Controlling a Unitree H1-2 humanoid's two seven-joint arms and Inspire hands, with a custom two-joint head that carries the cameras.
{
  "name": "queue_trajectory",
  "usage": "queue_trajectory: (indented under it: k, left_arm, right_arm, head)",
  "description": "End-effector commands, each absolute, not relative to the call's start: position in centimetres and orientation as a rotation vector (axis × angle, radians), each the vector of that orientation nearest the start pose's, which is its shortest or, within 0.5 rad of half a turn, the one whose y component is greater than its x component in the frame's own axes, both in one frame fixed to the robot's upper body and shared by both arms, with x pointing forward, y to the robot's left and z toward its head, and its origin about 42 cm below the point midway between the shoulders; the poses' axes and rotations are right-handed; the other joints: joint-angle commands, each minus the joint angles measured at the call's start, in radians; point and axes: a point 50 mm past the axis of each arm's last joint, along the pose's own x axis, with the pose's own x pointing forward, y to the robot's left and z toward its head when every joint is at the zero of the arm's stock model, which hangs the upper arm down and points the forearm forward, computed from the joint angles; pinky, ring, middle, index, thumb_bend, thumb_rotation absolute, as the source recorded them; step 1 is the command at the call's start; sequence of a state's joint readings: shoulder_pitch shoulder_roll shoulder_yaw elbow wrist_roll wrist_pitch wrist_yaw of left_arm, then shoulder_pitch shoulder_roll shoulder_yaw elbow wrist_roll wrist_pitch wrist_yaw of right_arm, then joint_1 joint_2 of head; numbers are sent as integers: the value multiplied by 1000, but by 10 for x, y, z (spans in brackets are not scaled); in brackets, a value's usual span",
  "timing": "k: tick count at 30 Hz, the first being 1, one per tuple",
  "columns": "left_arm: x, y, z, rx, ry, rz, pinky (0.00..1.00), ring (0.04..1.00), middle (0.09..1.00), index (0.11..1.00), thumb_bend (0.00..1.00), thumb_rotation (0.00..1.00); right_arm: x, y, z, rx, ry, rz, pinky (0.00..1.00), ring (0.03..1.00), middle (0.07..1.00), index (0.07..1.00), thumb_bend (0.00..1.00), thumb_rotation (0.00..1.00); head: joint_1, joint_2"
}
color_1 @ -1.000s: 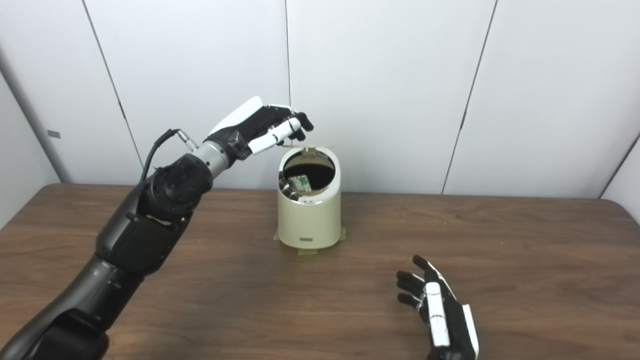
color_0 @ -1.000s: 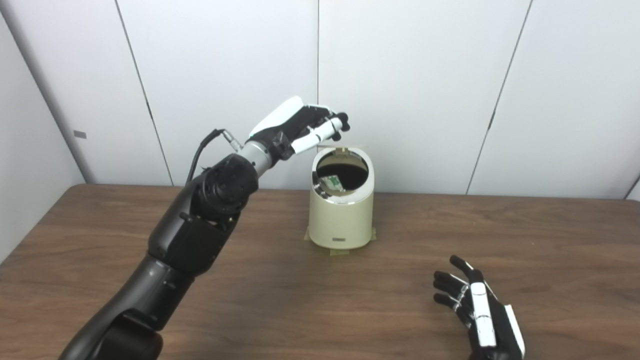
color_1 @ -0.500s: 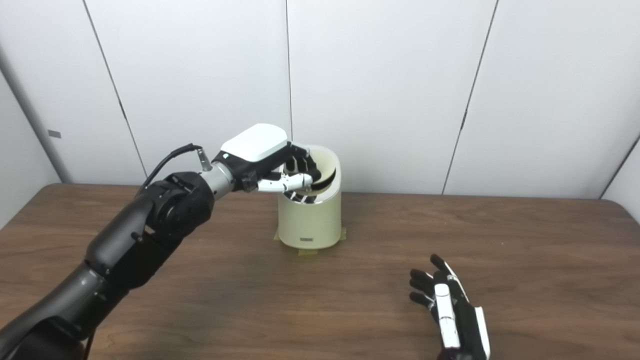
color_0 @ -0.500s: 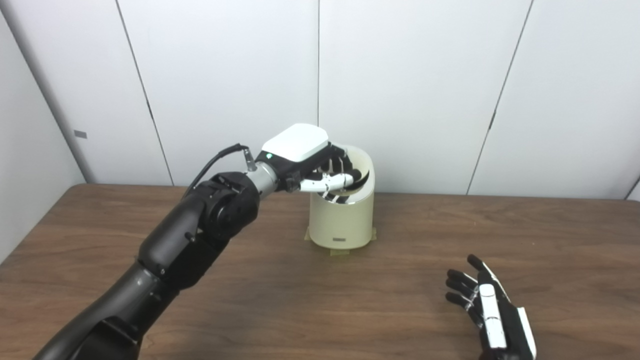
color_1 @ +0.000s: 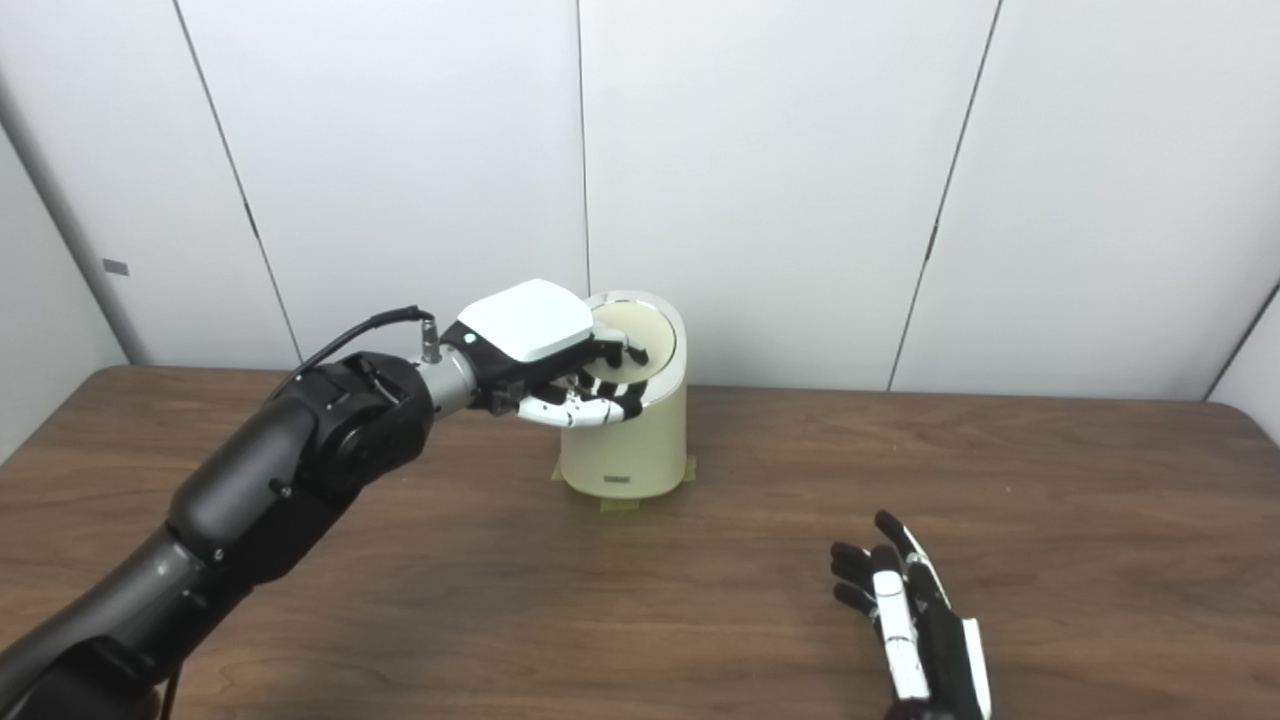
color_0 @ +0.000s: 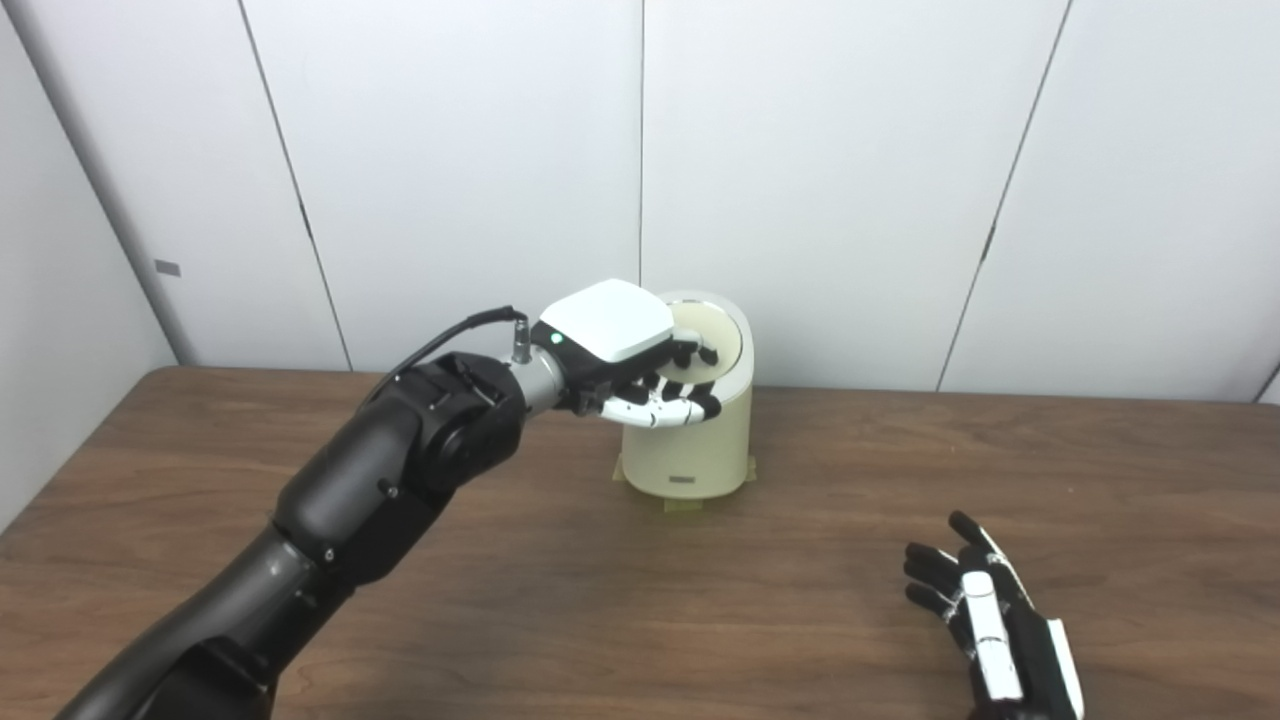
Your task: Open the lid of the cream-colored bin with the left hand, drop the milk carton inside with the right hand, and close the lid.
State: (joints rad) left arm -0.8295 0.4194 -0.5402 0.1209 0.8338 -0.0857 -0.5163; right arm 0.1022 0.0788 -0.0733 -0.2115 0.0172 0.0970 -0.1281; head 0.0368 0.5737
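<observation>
Presently the desk [color_0: 400, 640] carries the bin [color_0: 690, 440] at its rear centre. Lid [color_1: 640, 335] lies flat on the bin. Left robot hand [color_0: 625, 350] rests palm-down on the lid, fingers loosely curled, gripping nothing. Right robot hand [color_0: 990, 620], front-right of the bin, is spread. Carton not visible.

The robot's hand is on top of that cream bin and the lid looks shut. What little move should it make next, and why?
Probably lift the left hand up and away from the lid. The lid looks flat on the bin, no carton shows outside, and the right hand waits open and empty over the table. So nothing seems left but to let go, though I can't see inside.
</observation>
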Motion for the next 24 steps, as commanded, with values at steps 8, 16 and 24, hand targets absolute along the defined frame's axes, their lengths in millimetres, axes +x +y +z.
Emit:
queue_trajectory:
  k: [8,16,24]
  left_arm:
    - [453,138,297,1679,-370,-788,898,867,883,922,603,1000]
    - [447,138,313,1609,-425,-745,851,844,868,932,591,1000]
    - [432,149,372,1324,-507,-476,798,859,876,895,490,912]
  right_arm:
    - [243,-219,121,110,-74,-256,711,730,676,881,398,711]
    - [241,-218,121,99,-68,-259,658,713,675,880,404,692]
    - [241,-211,120,121,-59,-263,630,704,658,857,412,681]
  head:
    - [-3,5]
    - [-11,3]
    - [-25,2]
